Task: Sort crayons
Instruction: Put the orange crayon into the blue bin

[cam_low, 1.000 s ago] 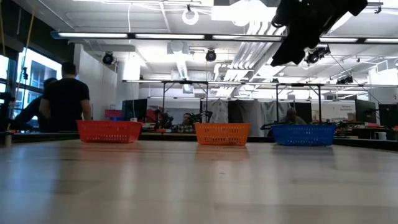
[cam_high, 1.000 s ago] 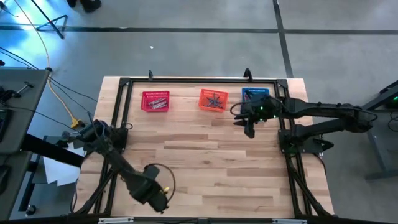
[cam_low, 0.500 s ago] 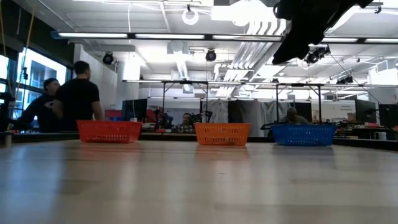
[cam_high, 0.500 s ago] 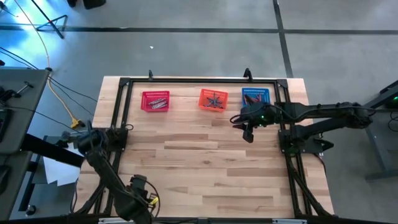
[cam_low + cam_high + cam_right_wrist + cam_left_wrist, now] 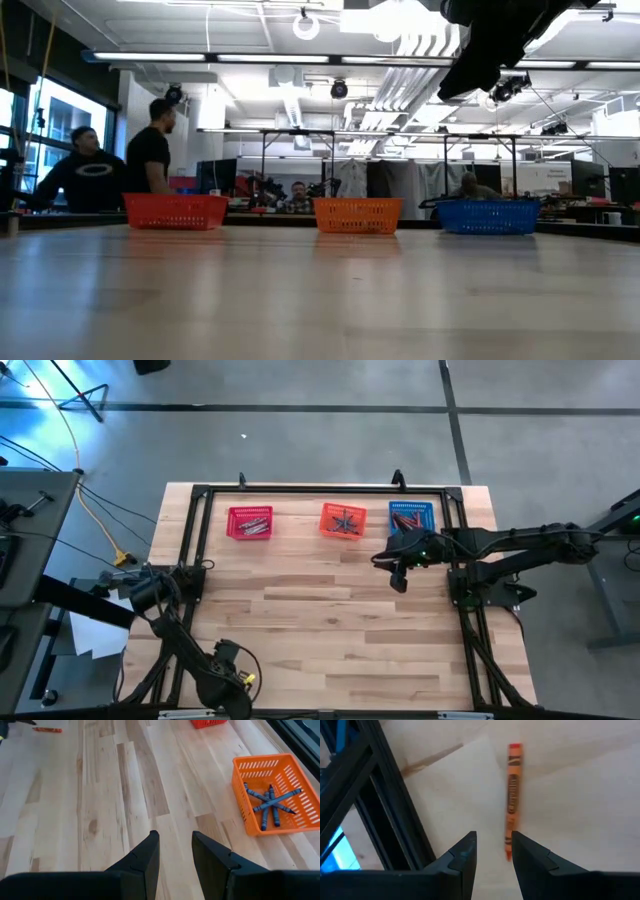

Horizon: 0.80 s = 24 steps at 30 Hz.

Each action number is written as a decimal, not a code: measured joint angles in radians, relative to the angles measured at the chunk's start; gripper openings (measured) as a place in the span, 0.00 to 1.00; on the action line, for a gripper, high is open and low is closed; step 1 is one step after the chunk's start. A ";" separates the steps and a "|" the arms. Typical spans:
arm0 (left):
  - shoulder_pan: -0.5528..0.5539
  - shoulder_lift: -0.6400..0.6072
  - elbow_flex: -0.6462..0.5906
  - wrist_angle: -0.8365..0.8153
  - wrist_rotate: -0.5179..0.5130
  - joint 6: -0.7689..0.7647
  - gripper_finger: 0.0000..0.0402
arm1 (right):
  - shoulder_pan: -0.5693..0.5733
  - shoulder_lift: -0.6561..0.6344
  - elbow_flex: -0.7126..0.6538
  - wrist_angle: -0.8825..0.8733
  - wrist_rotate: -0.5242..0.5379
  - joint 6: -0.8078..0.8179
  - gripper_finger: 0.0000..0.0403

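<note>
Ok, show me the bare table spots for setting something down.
Free: the wide wooden middle of the table, between the basket row and the near edge. Crowded: the far edge, with red basket, orange basket and blue basket; the left tool hovers over one orange crayon.

Three mesh baskets are sitting in a row toward twelve o'clock on the wooden table [image 5: 330,610]: a red basket [image 5: 250,522] at eleven, an orange basket [image 5: 342,520] at twelve, a blue basket [image 5: 411,514] at one. A black frame [image 5: 320,491] is bordering the tabletop. Beyond it, two people [image 5: 120,170] are standing.
</note>
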 joint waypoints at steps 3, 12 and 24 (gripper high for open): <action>0.004 -0.007 -0.073 0.099 0.049 0.032 0.27 | 0.007 0.000 0.000 -0.001 0.000 0.024 0.27; 0.052 -0.016 -0.185 0.259 0.111 0.212 0.27 | 0.021 0.000 0.000 0.013 0.000 0.027 0.27; 0.120 -0.054 -0.260 0.373 0.145 0.353 0.24 | 0.021 0.000 0.000 0.016 0.000 0.019 0.27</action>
